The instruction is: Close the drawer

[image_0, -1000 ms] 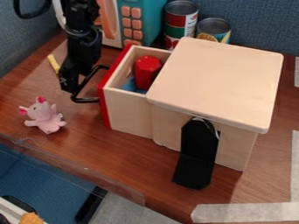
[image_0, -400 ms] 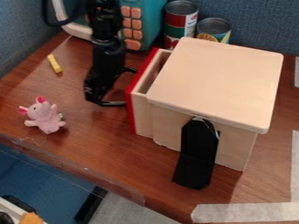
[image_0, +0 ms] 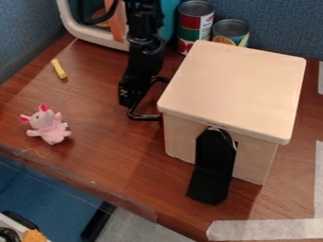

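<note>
Black arm (image_0: 144, 42), tool (image_0: 131, 94) downward (slightly tilted)

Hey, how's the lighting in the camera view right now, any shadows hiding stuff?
In the camera view, the top of the wooden box is bright and evenly lit, its sides dimmer; soft shading darkens the table near its base; the black flap and the arm are so dark that little surface detail shows.

We see a robot arm (image_0: 144, 61) that is black all over. It is made of chunky bits, some boxy and some round, with little shiny spots. A fat black cable (image_0: 96, 21) bends in a loop by its top. Low down, we see tiny pale marks (image_0: 123, 92), too small to read.
</note>
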